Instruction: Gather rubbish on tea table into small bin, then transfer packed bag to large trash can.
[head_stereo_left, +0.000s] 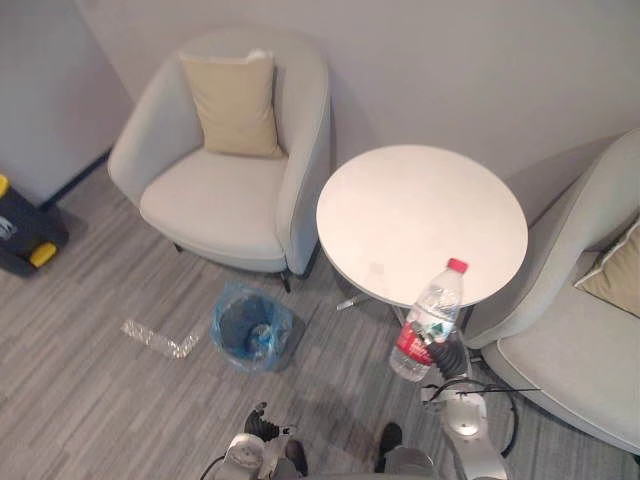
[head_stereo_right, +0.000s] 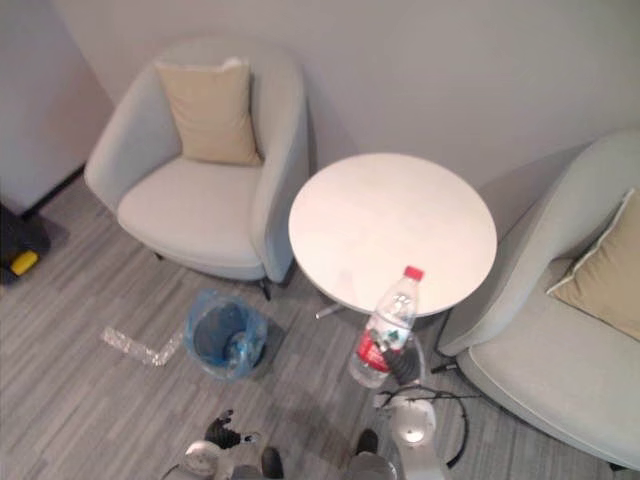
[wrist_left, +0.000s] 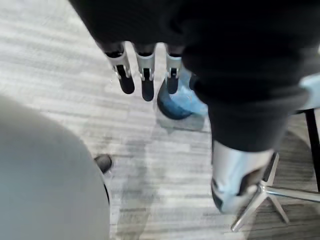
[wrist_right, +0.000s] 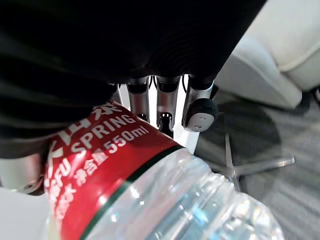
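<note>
Right hand (head_stereo_left: 444, 356), on the right in the left eye view, is clamped round the lower end of a water bottle (head_stereo_left: 428, 318) at the near edge of the round desk (head_stereo_left: 420, 215). The small bin (head_stereo_left: 220, 322) stands on the floor to the left and is probably where the bottle is headed. Left wrist view: the left hand (wrist_left: 142, 75) hangs empty with its fingers straight, the bin beyond them. Right wrist view: fingers (wrist_right: 199, 114) wrap behind the bottle's red label, a firm hold for carrying.
</note>
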